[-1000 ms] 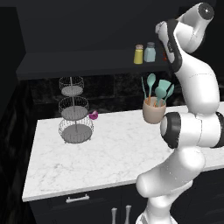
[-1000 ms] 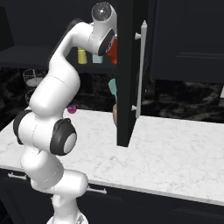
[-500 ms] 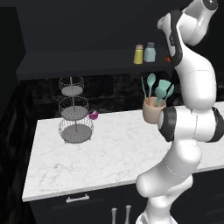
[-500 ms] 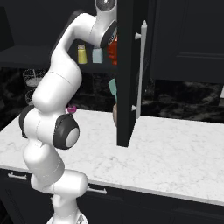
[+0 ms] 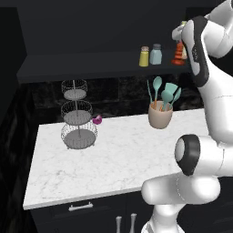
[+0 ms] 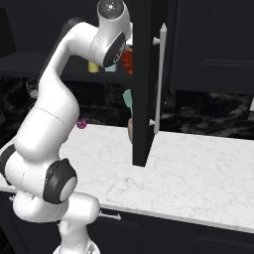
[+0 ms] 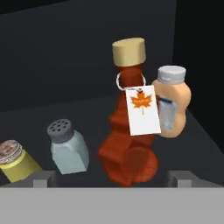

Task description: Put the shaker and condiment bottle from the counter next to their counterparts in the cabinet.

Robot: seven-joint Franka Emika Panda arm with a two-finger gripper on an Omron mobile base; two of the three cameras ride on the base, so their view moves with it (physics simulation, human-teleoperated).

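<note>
Seeing four things standing in a row on the dark cabinet [image 7: 65,52] shelf in the hand view. Sitting at lower left: yellow shaker [image 7: 15,162]. Standing next to it: blue-grey shaker [image 7: 68,146]. Standing upright in the middle: red-brown bottle [image 7: 129,144], between the wide-open gripper [image 7: 107,179] tips, not being held. Touching its right side: orange bottle [image 7: 173,103].
</note>
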